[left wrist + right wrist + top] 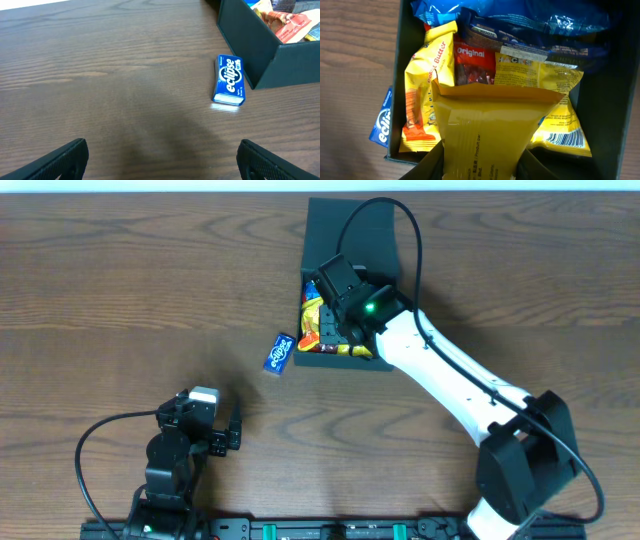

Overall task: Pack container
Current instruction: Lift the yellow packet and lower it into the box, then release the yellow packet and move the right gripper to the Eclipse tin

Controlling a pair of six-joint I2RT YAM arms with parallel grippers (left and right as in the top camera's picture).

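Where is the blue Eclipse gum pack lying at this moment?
In the overhead view the Eclipse gum pack lies flat on the table, just outside the container at its near left corner, between it and the left hand.

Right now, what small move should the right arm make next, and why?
Probably lower the right gripper slightly: its yellow packet hangs above the other snacks, already inside the container walls, so it seems ready to set down.

dark teal-black square cardboard container point(340, 363), flap lid point(350, 230) folded back on the far side, sitting flat on the table point(150, 280) toward the far middle, stuffed with bright snack packets point(440, 80)
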